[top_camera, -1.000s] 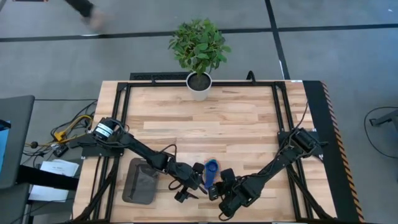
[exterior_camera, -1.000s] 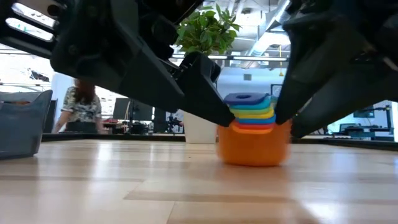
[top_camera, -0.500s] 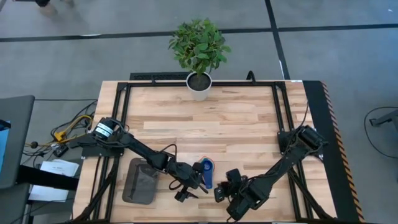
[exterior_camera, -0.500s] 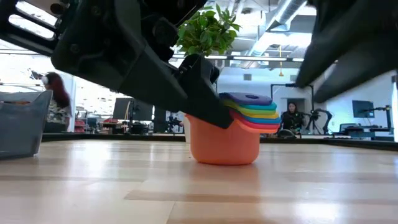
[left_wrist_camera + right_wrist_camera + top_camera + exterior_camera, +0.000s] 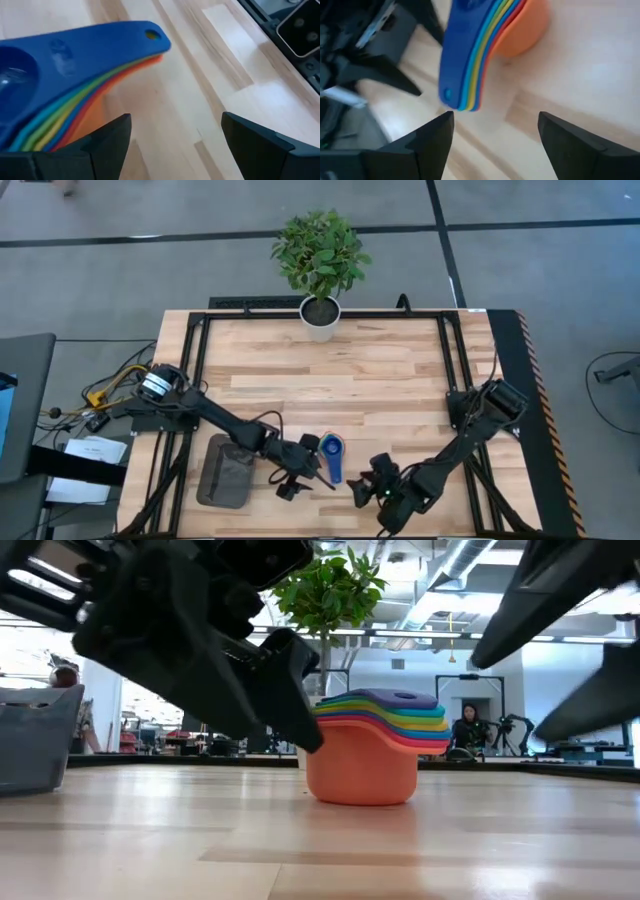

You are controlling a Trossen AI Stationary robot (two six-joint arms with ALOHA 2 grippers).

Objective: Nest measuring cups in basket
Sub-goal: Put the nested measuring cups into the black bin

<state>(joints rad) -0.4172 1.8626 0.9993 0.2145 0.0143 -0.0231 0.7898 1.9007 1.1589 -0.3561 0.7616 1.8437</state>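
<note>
Gripper on the left (image 5: 306, 477) stood spread wide at nine o'clock of the nested measuring cups (image 5: 332, 456), poised to take them. Right gripper (image 5: 366, 485) gaped empty at four o'clock. Stack sat on the worktop (image 5: 330, 370), basket (image 5: 225, 470) off at nine o'clock.

A leafy green plant (image 5: 320, 250) in a white pot (image 5: 320, 317) stands at the far edge of the wooden desk (image 5: 340, 380) — midway along it, on the black frame (image 5: 200, 330) that runs round the top. Left of the desk, a tangle of cables (image 5: 105, 392) and some papers (image 5: 88, 455) lie on the grey floor (image 5: 560, 290). In the low view a seated person (image 5: 469, 726) shows far off in the room — beside them, monitors (image 5: 586, 716).
</note>
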